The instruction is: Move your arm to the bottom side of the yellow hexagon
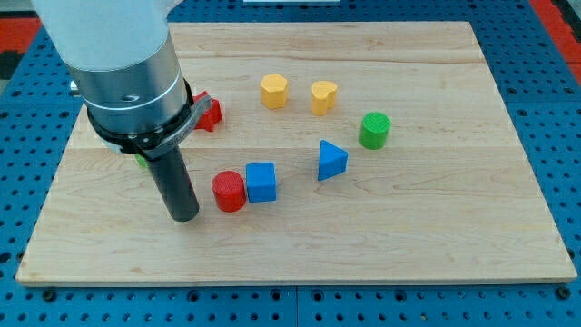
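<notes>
1. Yellow hexagon (273, 91) sits near the view's top, just left of the yellow heart (323, 96), on the wooden board (454, 227).
2. The rod carries no gripper, so nothing opens or closes; its tip (184, 218) rests at lower left, beside the red cylinder (229, 192).
3. The approach looks barely begun. Next, the tip should travel up-right, skirting the blue cube (261, 182), to stop just below the hexagon.
</notes>
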Action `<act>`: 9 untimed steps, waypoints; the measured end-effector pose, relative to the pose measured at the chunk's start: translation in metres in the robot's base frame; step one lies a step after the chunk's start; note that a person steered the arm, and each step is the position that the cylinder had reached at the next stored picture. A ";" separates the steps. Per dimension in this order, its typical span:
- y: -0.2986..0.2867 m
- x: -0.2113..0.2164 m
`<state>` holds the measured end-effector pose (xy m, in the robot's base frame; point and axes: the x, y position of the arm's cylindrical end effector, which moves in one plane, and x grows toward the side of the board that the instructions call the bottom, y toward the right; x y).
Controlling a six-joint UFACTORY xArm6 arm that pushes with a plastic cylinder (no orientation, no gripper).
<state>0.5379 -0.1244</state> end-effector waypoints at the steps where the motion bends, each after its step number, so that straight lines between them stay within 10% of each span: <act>1: 0.000 -0.008; 4: 0.000 -0.016; 9: 0.134 -0.173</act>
